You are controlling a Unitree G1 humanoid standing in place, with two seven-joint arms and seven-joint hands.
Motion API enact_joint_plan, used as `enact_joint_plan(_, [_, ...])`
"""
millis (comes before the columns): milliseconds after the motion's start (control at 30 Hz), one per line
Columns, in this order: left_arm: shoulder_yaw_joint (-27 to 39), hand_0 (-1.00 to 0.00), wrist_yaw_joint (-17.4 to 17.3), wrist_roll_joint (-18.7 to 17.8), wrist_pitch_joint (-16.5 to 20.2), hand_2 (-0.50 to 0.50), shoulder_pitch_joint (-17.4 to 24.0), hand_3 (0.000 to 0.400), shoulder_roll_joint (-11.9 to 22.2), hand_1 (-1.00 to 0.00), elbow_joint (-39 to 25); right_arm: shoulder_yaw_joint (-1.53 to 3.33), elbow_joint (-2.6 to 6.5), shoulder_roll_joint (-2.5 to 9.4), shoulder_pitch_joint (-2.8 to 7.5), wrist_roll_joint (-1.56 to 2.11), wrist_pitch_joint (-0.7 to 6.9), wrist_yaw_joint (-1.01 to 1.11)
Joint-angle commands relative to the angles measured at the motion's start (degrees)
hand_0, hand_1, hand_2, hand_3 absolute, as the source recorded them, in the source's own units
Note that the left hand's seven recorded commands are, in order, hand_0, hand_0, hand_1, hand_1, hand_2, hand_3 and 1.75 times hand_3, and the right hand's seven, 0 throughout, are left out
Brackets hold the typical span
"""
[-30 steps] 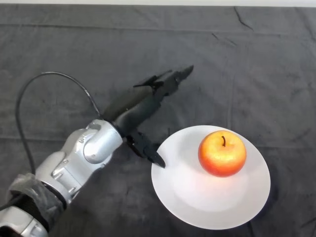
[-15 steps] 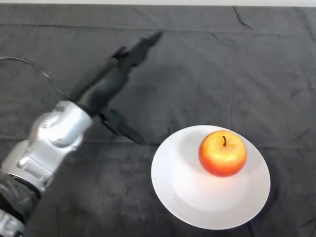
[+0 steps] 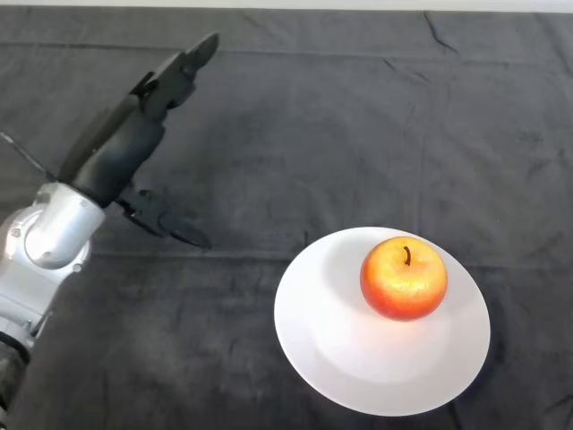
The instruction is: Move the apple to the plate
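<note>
A red and yellow apple [image 3: 404,278] sits upright on the white plate [image 3: 340,354], toward its upper right part. My left hand [image 3: 125,148] is far to the left of the plate, above the dark cloth. Its fingers are straight and point up and right, the thumb sticks out below. It is open and holds nothing, well apart from the apple and the plate.
The dark cloth [image 3: 358,125] covers the whole table, with a few creases at the back right. A pale strip of the table's far edge [image 3: 286,4] runs along the top.
My left hand has drawn back from the plate's left rim, moving left and up across the cloth. The apple and the plate have not moved.
</note>
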Motion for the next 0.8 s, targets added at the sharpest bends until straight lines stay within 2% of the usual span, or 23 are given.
enact_joint_plan(33, [2.04,0.0,0.6,-1.13,-1.67,0.0,1.5,0.0,3.29,0.0,2.87,-0.76,-0.39,-0.26,2.47,0.49,0.41,0.45])
enact_joint_plan(500, [9.12,0.0,-0.28,-4.93,-7.08,0.0,0.35,0.0,7.23,0.0,15.88,-0.71,0.04,-0.25,2.23,0.43,0.26,0.41])
enact_joint_plan(800, [14.14,0.0,-0.78,-8.72,-8.18,0.0,0.3,0.0,8.75,0.0,22.47,-0.67,0.41,-0.23,2.04,0.37,0.12,0.37])
